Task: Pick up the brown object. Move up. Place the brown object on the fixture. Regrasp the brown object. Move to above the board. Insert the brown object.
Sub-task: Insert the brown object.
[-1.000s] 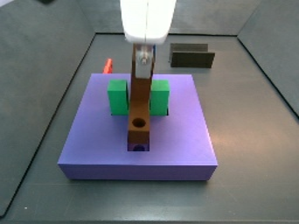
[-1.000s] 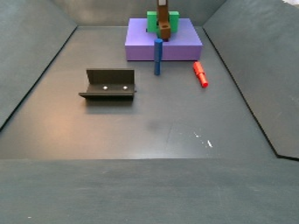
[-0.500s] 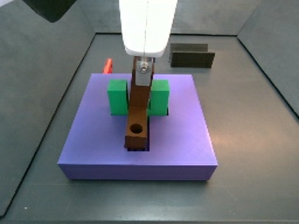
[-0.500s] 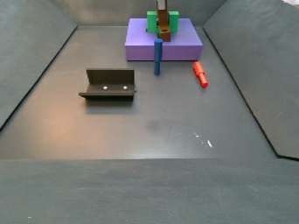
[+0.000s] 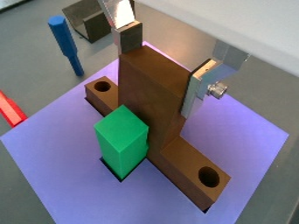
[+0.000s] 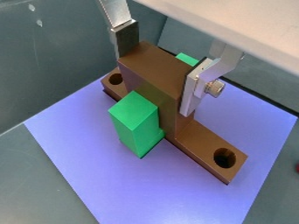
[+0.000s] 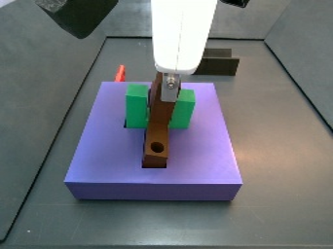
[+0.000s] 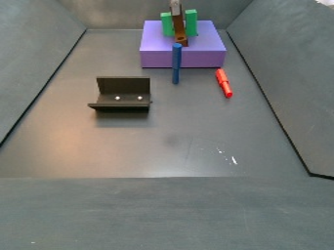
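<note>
Since 1 s ago, your end effector has lowered the brown object into the board groove, fingers clamped on it. Risk: if not fully seated, opening may tip it vs the green block.

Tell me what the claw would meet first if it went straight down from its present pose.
The claw already straddles the brown object's raised middle. Going down, its fingers would probably reach the brown object's lower bar lying in the board, though depth is unclear.
</note>
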### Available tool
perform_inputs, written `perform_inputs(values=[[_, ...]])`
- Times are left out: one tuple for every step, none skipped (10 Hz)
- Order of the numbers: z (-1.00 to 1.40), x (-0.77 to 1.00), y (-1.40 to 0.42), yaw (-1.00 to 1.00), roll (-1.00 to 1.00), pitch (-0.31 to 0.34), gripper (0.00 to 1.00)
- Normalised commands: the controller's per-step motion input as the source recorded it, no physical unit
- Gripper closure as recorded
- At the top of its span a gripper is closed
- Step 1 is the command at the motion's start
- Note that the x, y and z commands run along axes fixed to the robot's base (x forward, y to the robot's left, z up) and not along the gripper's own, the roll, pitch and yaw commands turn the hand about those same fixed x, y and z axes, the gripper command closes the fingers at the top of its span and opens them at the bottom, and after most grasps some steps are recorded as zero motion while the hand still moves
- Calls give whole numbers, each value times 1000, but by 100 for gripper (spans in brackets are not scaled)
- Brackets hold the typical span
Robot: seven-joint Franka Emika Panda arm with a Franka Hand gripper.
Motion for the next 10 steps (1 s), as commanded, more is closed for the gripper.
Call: perform_inputs(values=[[-343,-34,20,-9,-6,-56,100],[-529,-140,0,-14,-14,-126,100],[-691,-203,0,-34,0,-181,100],[-731,-234,0,-37,-4,-203,100],[-543,-200,0,-23,-16,-151,100],[-31,0,0,0,30,0,100],[-54,0,0,0,0,0,100],[-306,0,-140,0,91,-37,100],[-509,0,-163,71,93,-163,100],[-503,-83,-134,140,103,-236,100]])
